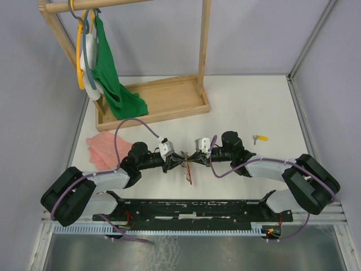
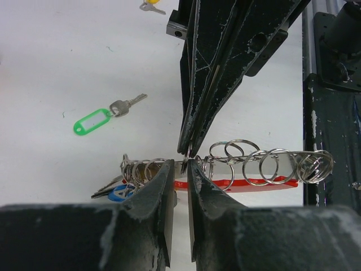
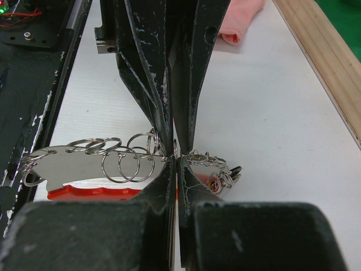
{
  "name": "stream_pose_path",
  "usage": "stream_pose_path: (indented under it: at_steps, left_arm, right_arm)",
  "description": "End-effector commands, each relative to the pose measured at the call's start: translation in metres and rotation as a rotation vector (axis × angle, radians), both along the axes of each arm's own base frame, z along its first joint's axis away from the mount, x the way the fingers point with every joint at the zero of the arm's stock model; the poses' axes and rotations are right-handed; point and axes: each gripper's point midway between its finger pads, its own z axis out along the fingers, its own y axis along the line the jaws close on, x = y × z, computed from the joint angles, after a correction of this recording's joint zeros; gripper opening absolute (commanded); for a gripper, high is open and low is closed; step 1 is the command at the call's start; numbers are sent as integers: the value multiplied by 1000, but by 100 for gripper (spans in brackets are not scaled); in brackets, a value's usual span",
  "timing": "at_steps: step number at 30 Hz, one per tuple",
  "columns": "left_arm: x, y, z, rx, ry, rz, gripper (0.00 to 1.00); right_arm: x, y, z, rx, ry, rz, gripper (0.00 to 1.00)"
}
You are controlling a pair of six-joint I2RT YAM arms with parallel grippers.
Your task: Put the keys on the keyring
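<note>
The keyring (image 2: pixel 265 166) is a silver bar strung with several split rings over a red tag, with blue- and red-tagged keys bunched at one end; it is held up over mid-table (image 1: pixel 188 170). My right gripper (image 3: pixel 176 161) is shut on the keyring (image 3: pixel 118 158) at its middle. My left gripper (image 2: pixel 180 164) faces it from the other side, its jaws a narrow gap apart on either side of the same spot. The green-tagged key (image 2: pixel 93 121) lies loose on the table behind and to the right of the bunch. The yellow-tagged key (image 1: pixel 259 138) lies apart, beyond the right arm, and shows in the left wrist view (image 2: pixel 149 5).
A wooden rack (image 1: pixel 163 101) with hangers and a green cloth (image 1: pixel 113 73) stands at the back left. A pink cloth (image 1: pixel 104 148) lies beside the left arm. The black mounting rail (image 1: pixel 197 209) runs along the near edge.
</note>
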Motion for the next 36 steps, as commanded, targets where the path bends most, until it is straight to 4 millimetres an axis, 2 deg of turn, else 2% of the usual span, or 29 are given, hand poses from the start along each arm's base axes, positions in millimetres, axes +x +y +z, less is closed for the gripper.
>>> stream_pose_path:
  at_steps: [1, 4, 7, 8, 14, 21, 25, 36]
  left_arm:
    - [-1, -8, 21, -69, -42, -32, 20]
    - [-1, -10, 25, -80, -51, -41, 16]
    - [-3, -11, 26, -76, -53, -56, 4]
    - [-3, -11, 27, -70, -55, -63, 3]
    - [-5, -4, 17, 38, -41, -55, 3]
    - [3, 2, 18, 150, -48, -27, 3]
    - [6, -1, 18, 200, -28, -36, 3]
    - [-3, -8, 18, 230, -29, -91, 3]
  right_arm:
    - [-2, 6, 29, 88, -63, 39, 1]
    - [-3, 7, 27, 85, -56, 42, 1]
    - [-3, 7, 26, 81, -53, 43, 1]
    - [-3, 7, 25, 76, -52, 40, 1]
    - [3, 1, 22, 35, -78, 5, 13]
    - [5, -1, 20, 6, -84, -7, 28]
    - [8, -1, 21, -6, -99, -12, 30]
    - [11, 3, 20, -17, -103, -5, 30]
